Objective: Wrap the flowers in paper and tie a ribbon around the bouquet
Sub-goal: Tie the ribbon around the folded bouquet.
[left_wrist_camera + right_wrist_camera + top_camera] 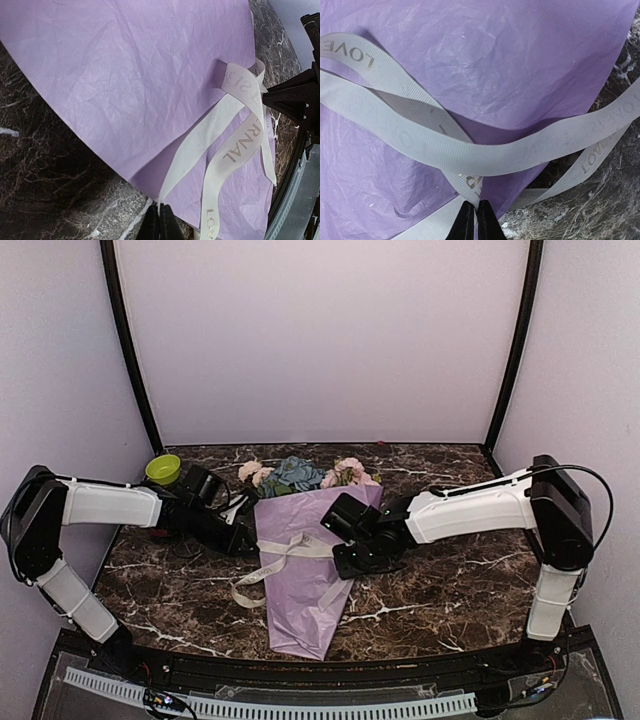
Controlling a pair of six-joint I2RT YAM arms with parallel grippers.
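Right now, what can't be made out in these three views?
- Stems of the flowers: top view, hidden inside the paper; only heads show.
- Where the ribbon runs underneath: all views, the paper covers it.
- Lettering on the ribbon: too small in the top view; left wrist view cuts it to fragments; only the right wrist view shows LOVE whole.
- Most of the left gripper and right gripper: wrist views, cut by the bottom edge; only shut tips on ribbon strands show.

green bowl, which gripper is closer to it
Left. The left gripper sits at the left edge of the bouquet, on the side of the green bowl; the right gripper is at its right edge.
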